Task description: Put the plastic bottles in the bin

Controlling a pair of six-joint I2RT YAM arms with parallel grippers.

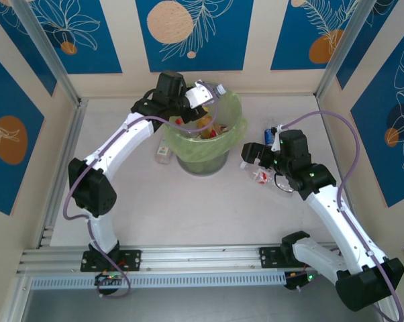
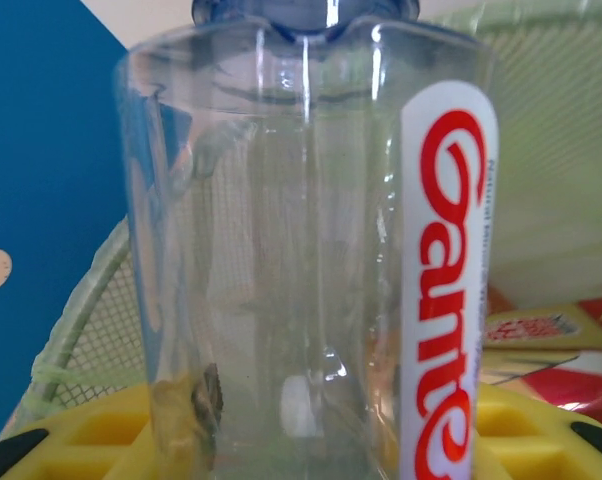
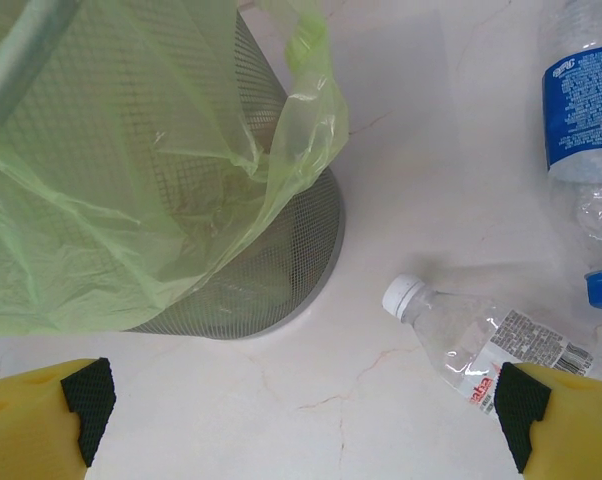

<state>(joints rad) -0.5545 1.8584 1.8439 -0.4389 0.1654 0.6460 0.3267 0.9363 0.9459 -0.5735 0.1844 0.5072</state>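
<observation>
My left gripper (image 1: 203, 96) hangs over the far rim of the bin (image 1: 232, 111), shut on a clear plastic bottle (image 2: 301, 250) with a red-and-white label. Its yellow fingers (image 2: 91, 440) flank the bottle's base. The grey mesh bin (image 3: 271, 250) is lined with a lime-green bag (image 3: 131, 200), and red-gold packets (image 2: 541, 330) lie inside. My right gripper (image 3: 301, 420) stands open well above the table, right of the bin. A clear bottle with a white cap (image 3: 461, 340) lies by its right finger (image 3: 526, 410). Farther off lies a blue-labelled bottle (image 3: 586, 120).
Another small bottle (image 1: 163, 153) lies on the table left of the bin. Blue-patterned walls (image 1: 188, 33) close in the back and sides, and an aluminium rail (image 1: 188, 258) runs along the near edge. Pale tabletop (image 1: 188, 208) shows in front of the bin.
</observation>
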